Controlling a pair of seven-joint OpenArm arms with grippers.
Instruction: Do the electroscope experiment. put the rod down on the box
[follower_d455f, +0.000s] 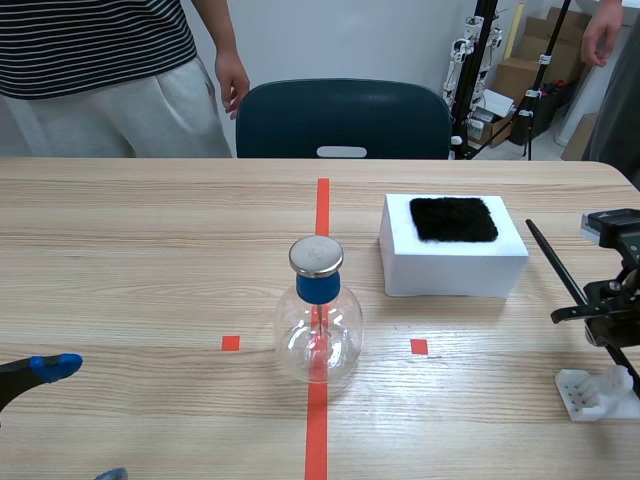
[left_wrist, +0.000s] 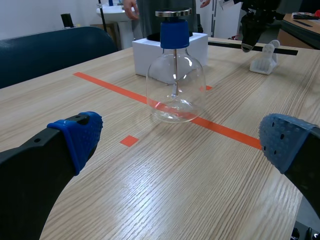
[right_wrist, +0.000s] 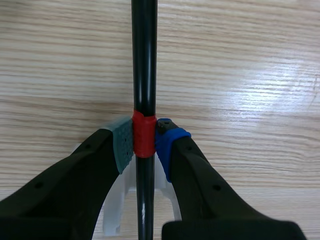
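Here, wood-grain table (follower_d455f: 150, 260), blue chair (follower_d455f: 340, 115) behind; right hand (right_wrist: 144, 142) clenched on black rod (right_wrist: 144, 60), left hand (left_wrist: 182, 140) released.

The rod (right_wrist: 144, 60) is black with a red band (right_wrist: 144, 135). The box (follower_d455f: 452, 272) is white, its top patch (follower_d455f: 453, 219) black. The flask (follower_d455f: 318, 345) is clear, its stopper (follower_d455f: 318, 288) blue, its cap (follower_d455f: 316, 255) silver. The worktop (follower_d455f: 130, 250) is pale wood grain with orange-red tape (follower_d455f: 322, 205). The left claw (left_wrist: 184, 142) is black with dotted blue pads (left_wrist: 82, 135). The right claw (right_wrist: 145, 142) is black, with one grey-green pad (right_wrist: 123, 142) and one blue pad (right_wrist: 167, 145). The stand (follower_d455f: 598, 392) is white.
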